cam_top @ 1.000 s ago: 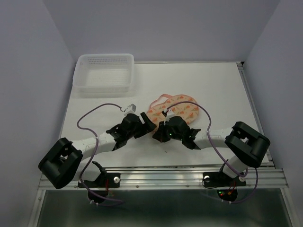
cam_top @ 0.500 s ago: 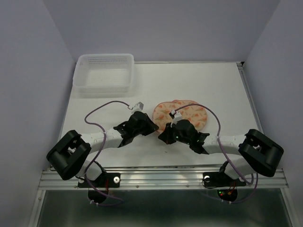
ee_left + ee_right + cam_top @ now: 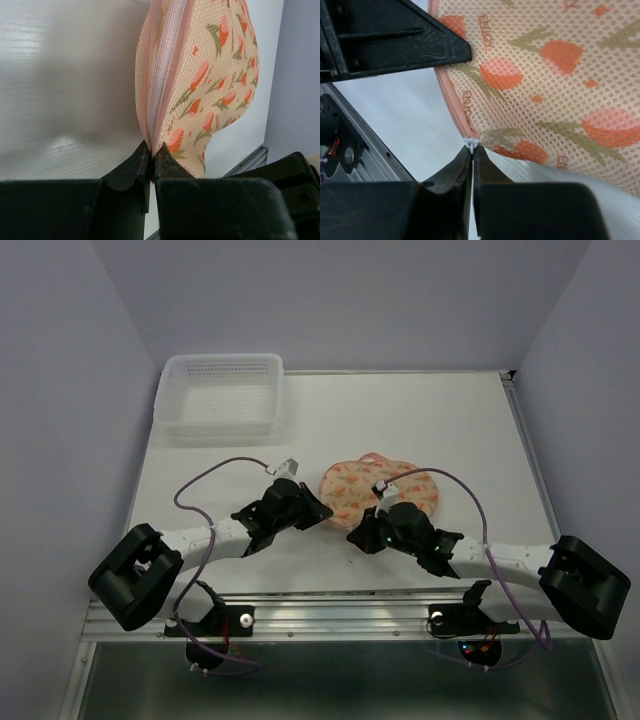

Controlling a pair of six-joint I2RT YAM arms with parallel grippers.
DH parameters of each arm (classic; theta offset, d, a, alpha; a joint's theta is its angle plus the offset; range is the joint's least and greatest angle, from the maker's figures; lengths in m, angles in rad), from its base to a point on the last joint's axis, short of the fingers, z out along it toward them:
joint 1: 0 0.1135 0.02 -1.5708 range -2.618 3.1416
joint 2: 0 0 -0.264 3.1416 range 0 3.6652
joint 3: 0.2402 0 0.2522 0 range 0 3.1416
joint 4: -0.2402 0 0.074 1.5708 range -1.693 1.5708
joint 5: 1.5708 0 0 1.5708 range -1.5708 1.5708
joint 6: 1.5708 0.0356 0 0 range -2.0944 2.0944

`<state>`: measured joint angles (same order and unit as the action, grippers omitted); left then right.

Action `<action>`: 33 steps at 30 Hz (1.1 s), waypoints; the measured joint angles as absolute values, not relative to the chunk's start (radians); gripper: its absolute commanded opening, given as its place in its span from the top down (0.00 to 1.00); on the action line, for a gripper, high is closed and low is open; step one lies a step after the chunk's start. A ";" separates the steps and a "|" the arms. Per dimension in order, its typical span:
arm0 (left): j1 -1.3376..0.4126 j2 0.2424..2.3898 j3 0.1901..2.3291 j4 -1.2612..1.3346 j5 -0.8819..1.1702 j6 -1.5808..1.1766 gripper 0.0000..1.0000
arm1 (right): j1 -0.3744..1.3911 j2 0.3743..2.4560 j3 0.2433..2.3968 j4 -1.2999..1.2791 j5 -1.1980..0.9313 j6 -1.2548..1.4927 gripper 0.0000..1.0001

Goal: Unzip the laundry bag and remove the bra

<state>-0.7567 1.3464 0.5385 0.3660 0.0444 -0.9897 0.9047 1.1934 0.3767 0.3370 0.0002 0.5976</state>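
The left gripper is clamped on the seam of the peach-pink tulip-printed peanut-shaped mesh laundry bag at its left end. The right gripper pinches the small white zip pull at the bag's near edge.

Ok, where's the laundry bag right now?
In the top view the laundry bag sits mid-table, just right of centre, with the left claw and right claw both pinching its near edge.

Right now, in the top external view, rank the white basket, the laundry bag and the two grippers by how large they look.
1. white basket
2. laundry bag, though part of it is hidden under the right gripper
3. left gripper and right gripper: they look alike, so I do not rank one above the other.
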 measured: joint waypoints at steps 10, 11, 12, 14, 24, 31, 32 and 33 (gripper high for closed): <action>-0.747 1.295 0.366 0.386 -0.046 -1.043 0.20 | 0.905 1.237 0.411 0.183 0.009 0.570 0.28; -0.754 1.282 0.362 0.384 -0.045 -1.046 0.06 | 0.905 1.237 0.425 0.167 0.018 0.567 0.27; -0.756 1.272 0.361 0.381 -0.043 -1.036 0.01 | 0.905 1.236 0.447 0.146 0.032 0.563 0.25; -0.759 1.229 0.363 0.351 -0.048 -1.031 0.01 | 0.905 1.230 0.487 0.107 0.083 0.556 0.23; -0.737 1.110 0.647 0.052 -0.217 -0.832 0.04 | 0.715 1.153 0.526 -0.041 0.200 0.584 0.23; -0.660 1.362 0.976 0.043 -0.244 -0.625 0.10 | 0.620 1.164 0.528 -0.040 0.194 0.606 0.24; -0.651 1.431 1.019 0.044 -0.233 -0.603 0.11 | 0.614 1.182 0.533 -0.034 0.190 0.607 0.24; -0.647 1.476 1.042 0.046 -0.228 -0.590 0.12 | 0.610 1.196 0.537 -0.030 0.187 0.607 0.24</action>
